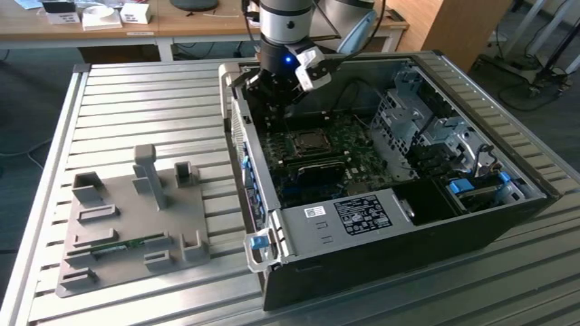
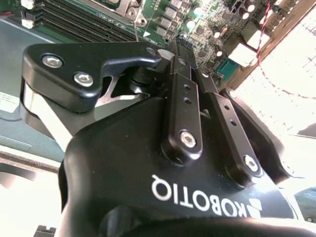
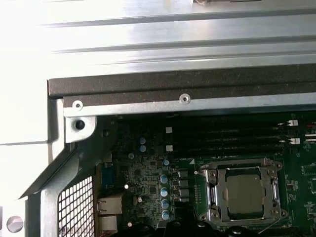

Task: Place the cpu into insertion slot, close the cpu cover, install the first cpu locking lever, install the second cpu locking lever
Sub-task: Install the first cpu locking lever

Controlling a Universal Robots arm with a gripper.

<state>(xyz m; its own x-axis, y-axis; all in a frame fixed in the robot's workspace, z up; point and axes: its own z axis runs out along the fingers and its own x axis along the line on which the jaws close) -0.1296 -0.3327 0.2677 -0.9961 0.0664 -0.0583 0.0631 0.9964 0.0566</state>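
**A:** Item one, the end effector (image 1: pixel 270 98)?

**B:** On the arm, hanging over the far end of the open computer case (image 1: pixel 507 170), above the green circuit board (image 3: pixel 301 187). It is near the insertion slot (image 1: pixel 308 142) but apart from it, touching nothing I can see. Released or clenched: clenched.

**A:** Item two, the cpu (image 3: pixel 244 191)?

**B:** Seated flat in the insertion slot, silver-grey top facing up.

**A:** Item three, the cpu cover (image 3: pixel 241 166)?

**B:** Lying down over the cpu, with the chip's top showing through the square window. How the locking levers stand is too small to tell.

**A:** Surroundings?

**B:** Long black memory slots (image 3: pixel 227 133) just beside the socket. The case lies on its side on a slatted metal tabletop (image 1: pixel 145 102). A grey fixture tray (image 1: pixel 118 204) sits well apart from the case, towards the exterior view's left
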